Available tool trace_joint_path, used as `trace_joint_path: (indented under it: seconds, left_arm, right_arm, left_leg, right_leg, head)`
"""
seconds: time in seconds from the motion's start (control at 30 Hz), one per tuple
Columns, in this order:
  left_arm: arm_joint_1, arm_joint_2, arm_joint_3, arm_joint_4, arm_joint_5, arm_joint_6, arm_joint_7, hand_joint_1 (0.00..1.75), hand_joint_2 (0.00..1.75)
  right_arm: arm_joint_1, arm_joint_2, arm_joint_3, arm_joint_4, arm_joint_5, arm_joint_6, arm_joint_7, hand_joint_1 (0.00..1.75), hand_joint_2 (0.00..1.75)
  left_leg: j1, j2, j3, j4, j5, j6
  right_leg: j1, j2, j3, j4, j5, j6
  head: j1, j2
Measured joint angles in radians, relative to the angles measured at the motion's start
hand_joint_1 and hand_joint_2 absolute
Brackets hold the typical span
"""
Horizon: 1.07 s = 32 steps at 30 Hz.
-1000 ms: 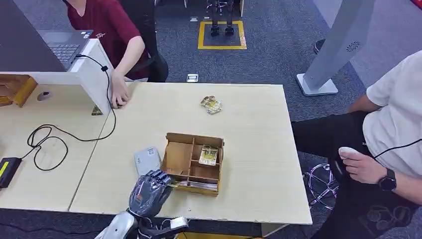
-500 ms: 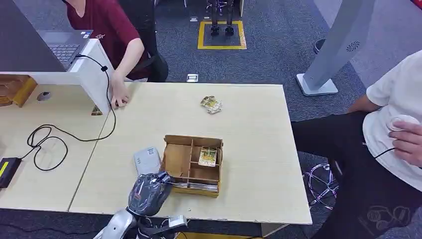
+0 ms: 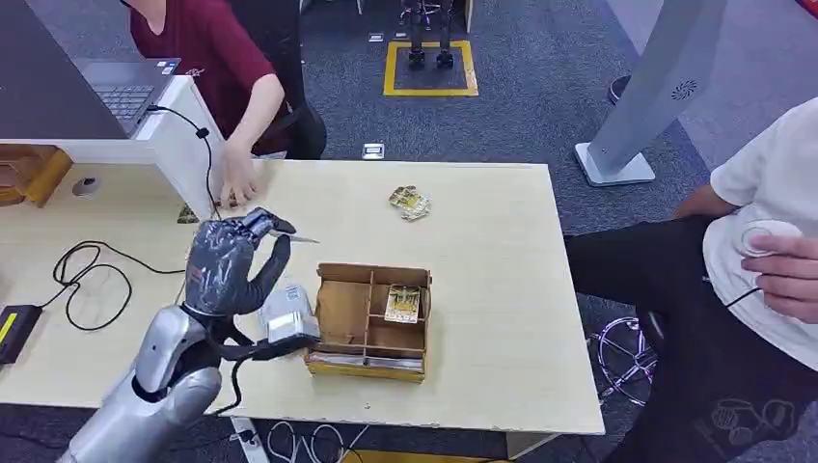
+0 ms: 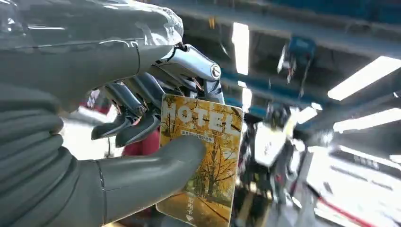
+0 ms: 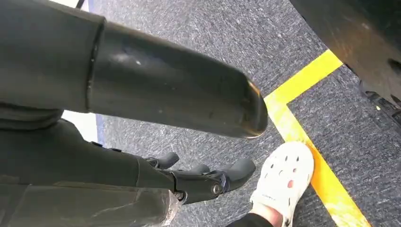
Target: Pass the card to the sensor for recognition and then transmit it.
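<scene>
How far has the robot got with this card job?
Picked up: the left hand pinches a yellow autumn-tree hotel card, raised above the table beside the brown compartment box. Still to come: presenting it to the small grey sensor on the light wooden table, then passing it on.

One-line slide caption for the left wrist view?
Left robot hand pinches a yellow HOTEL card between thumb and fingers, held aloft.

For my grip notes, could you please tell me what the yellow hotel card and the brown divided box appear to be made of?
Yellow hotel card: probably glossy printed plastic; it stays flat and stiff in the left hand.
Brown divided box: likely matte wood or thick board, judging by its thin rigid partitions.
</scene>
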Motion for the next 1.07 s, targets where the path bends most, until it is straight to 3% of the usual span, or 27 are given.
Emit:
trace_joint_path:
  seconds: [0.13, 0.23, 0.37, 0.53, 0.7, 0.87, 0.97, 1.07]
  left_arm:
    - [-0.031, 0.006, 0.029, -0.010, -0.003, -0.009, 0.009, 1.75, 1.75]
    - [-0.052, 0.009, 0.032, -0.004, -0.079, -0.016, 0.055, 1.75, 1.75]
    - [-0.130, -0.011, 0.032, 0.091, -0.138, -0.045, 0.122, 1.75, 1.75]
    - [-0.221, -0.055, 0.034, 0.260, -0.137, -0.050, 0.143, 1.75, 1.75]
    - [-0.249, -0.074, 0.034, 0.356, -0.141, -0.046, 0.153, 1.75, 1.75]
    - [-0.252, -0.079, 0.034, 0.401, -0.138, -0.045, 0.155, 1.75, 1.75]
    - [-0.252, -0.079, 0.035, 0.411, -0.138, -0.045, 0.155, 1.57, 1.75]
    - [-0.252, -0.079, 0.035, 0.411, -0.138, -0.045, 0.155, 1.57, 1.75]
  right_arm:
    - [0.000, 0.000, 0.000, 0.000, 0.000, 0.000, 0.000, 0.00, 0.00]
    - [0.000, 0.000, 0.002, 0.000, 0.003, -0.003, 0.000, 0.00, 0.00]
    - [-0.004, 0.000, 0.016, -0.004, 0.016, -0.002, 0.000, 0.00, 0.00]
    - [-0.011, 0.000, 0.026, -0.008, 0.019, 0.002, 0.000, 0.00, 0.00]
    - [-0.012, 0.000, 0.033, -0.008, 0.019, 0.002, 0.000, 0.00, 0.00]
    - [-0.013, 0.000, 0.040, -0.008, 0.019, 0.002, 0.000, 0.00, 0.00]
    - [-0.013, 0.000, 0.041, -0.008, 0.019, 0.002, 0.000, 0.00, 0.00]
    - [-0.013, 0.000, 0.041, -0.008, 0.019, 0.002, 0.000, 0.00, 0.00]
  left_leg:
    - [0.000, 0.000, 0.000, 0.000, 0.000, 0.000]
    - [0.000, 0.000, 0.000, 0.000, 0.000, 0.000]
    - [0.000, 0.000, 0.000, 0.000, 0.000, 0.000]
    - [0.000, 0.001, 0.000, 0.001, 0.001, 0.001]
    - [0.000, 0.000, 0.000, 0.001, 0.001, 0.001]
    - [0.000, 0.000, -0.001, 0.000, 0.001, 0.001]
    - [0.000, 0.000, -0.001, 0.000, 0.001, 0.001]
    - [0.000, 0.000, -0.001, 0.000, 0.001, 0.001]
  right_leg:
    - [0.000, 0.000, 0.000, 0.000, 0.000, 0.000]
    - [0.000, 0.000, -0.001, 0.000, 0.000, 0.000]
    - [0.000, 0.000, -0.001, 0.000, 0.000, 0.000]
    - [0.000, 0.000, -0.001, 0.000, 0.002, 0.000]
    - [0.000, 0.001, -0.001, 0.000, 0.002, 0.000]
    - [0.000, 0.001, -0.001, 0.000, 0.001, 0.000]
    - [0.000, 0.000, -0.001, 0.000, 0.001, 0.000]
    - [0.000, 0.000, -0.001, 0.000, 0.001, 0.000]
  head:
    - [0.000, 0.000]
    - [0.000, 0.000]
    - [0.000, 0.000]
    - [0.000, 0.000]
    - [0.000, 0.000]
    - [0.000, 0.000]
    - [0.000, 0.000]
    - [0.000, 0.000]
